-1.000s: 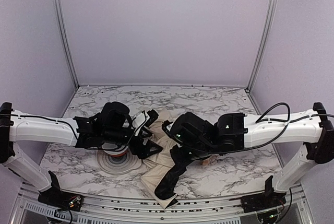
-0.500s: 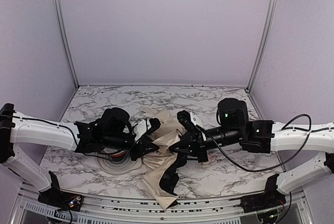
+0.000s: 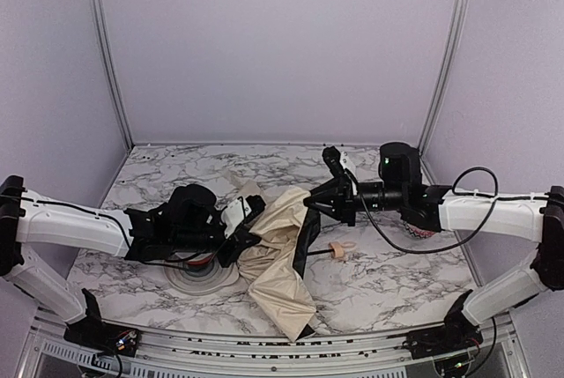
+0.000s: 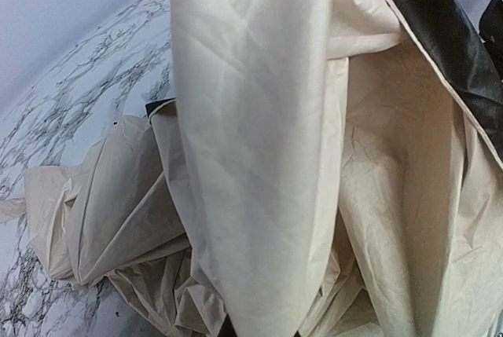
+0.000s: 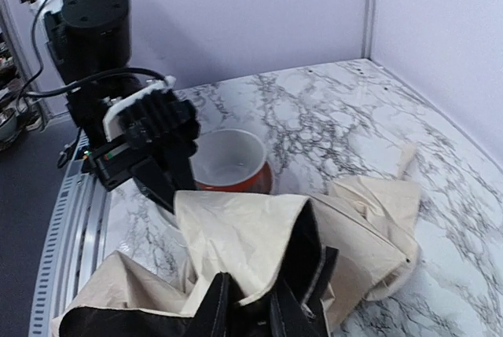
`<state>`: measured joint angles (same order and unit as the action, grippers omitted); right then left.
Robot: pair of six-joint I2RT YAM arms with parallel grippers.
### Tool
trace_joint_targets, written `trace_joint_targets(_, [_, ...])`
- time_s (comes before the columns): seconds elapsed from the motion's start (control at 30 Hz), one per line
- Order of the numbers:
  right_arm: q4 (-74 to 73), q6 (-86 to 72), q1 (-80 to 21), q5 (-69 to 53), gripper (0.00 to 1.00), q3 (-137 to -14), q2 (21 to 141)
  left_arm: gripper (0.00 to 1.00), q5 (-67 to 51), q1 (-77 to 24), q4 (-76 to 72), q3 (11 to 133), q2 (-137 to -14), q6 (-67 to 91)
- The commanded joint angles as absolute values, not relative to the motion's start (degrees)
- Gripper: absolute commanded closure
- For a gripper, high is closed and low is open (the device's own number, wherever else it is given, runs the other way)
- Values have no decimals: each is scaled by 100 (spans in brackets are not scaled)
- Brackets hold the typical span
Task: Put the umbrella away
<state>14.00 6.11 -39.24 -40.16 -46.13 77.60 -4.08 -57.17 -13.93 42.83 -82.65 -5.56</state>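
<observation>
The umbrella (image 3: 278,259) lies collapsed mid-table, cream fabric outside and black lining (image 3: 305,235) showing along one fold. Its small tan handle (image 3: 339,250) rests on the marble to the right. My left gripper (image 3: 249,235) is at the fabric's left edge, shut on a fold. In the left wrist view the cream cloth (image 4: 259,156) rises taut from the bottom edge and hides the fingers. My right gripper (image 3: 311,204) holds the canopy's upper right edge raised. In the right wrist view a cream and black fold (image 5: 244,235) runs down between the right gripper's (image 5: 253,315) nearly closed black fingers.
A white bowl with a red base (image 5: 229,160) stands on the marble table (image 3: 388,281) just behind the left gripper (image 5: 157,152), under the left arm (image 3: 198,277). Lilac walls and metal posts (image 3: 441,70) close the back and sides.
The left gripper has shut on the fabric's left edge. The right gripper has moved up and toward the back right, drawing the canopy's edge up and stretching the fabric between both grippers.
</observation>
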Motion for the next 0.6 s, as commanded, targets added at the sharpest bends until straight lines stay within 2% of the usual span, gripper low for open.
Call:
trace_joint_targets(0.0, [747, 614, -3629, -2223, 80, -4801, 7567, 100, 145, -5695, -1485, 4228, -8165, -572])
trace_joint_targets(0.13, [-457, 329, -3540, 52, 77, -5039, 7314, 100, 243, -5694, -1486, 4253, -8246, -515])
trace_joint_targets(0.23, [-1581, -223, -3628, 1293, 73, -5475, 7209, 100, 381, -5691, -1473, 4362, -8287, -414])
trace_joint_targets(0.3, [-2296, -679, -4090, 1960, 68, -5757, 7130, 100, 592, -5693, -1421, 4456, -8299, -227])
trace_joint_targets(0.4, [-3053, -1328, -5490, 3475, 62, -6064, 7048, 100, 792, -5695, -1245, 4612, -8327, 79])
trace_joint_targets(0.5, [-3689, -2022, -6357, 3412, 52, -6379, 7091, 100, 770, -5695, -1038, 4724, -8349, 200])
trace_joint_targets(0.57, [-3616, -2150, -6753, 2733, 41, -6389, 7097, 100, 756, -5694, -982, 4752, -8365, 200])
